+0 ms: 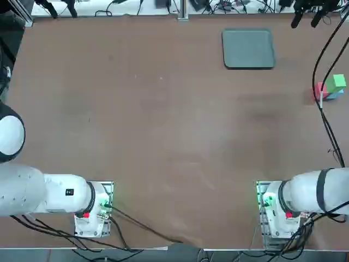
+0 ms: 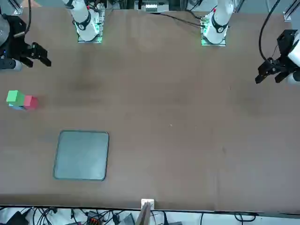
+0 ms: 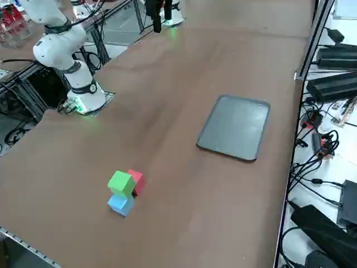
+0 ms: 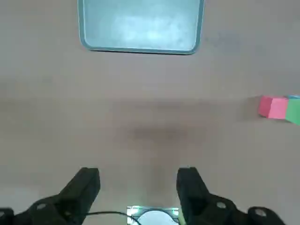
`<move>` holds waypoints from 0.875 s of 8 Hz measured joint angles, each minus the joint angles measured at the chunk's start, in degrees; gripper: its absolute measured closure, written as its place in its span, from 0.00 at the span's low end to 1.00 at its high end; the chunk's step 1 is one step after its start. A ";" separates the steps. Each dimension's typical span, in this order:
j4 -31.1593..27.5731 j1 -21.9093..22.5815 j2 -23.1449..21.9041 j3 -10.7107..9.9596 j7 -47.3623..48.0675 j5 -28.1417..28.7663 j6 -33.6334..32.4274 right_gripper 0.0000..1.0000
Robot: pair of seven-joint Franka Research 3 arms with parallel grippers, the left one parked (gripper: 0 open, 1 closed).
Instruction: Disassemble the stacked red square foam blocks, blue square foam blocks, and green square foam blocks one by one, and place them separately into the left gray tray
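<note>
A green block (image 3: 120, 182) sits on top of a blue block (image 3: 120, 204), and a red block (image 3: 136, 180) stands close against them, all near the table's right edge. The same green (image 1: 335, 83), red (image 1: 320, 90) and blue (image 1: 332, 94) blocks show in the top view. The gray tray (image 1: 248, 49) lies empty at the far side, to the left of the blocks. My right gripper (image 4: 138, 185) hangs high above the table, open and holding nothing, about over the tray's near edge. The front view shows the gripper (image 2: 42, 55) raised above the table.
Brown tabletop spreads between the arm bases and the tray (image 3: 234, 127). Cables and power bricks (image 3: 334, 61) lie off the table's far edge. A black cable (image 1: 326, 123) hangs across the view beside the blocks.
</note>
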 joint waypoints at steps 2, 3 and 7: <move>0.00 0.01 0.01 0.01 0.00 -0.01 0.00 0.00; 0.00 0.09 0.01 0.04 0.00 -0.01 -0.02 0.00; 0.00 0.46 0.02 0.10 0.00 -0.03 -0.02 0.00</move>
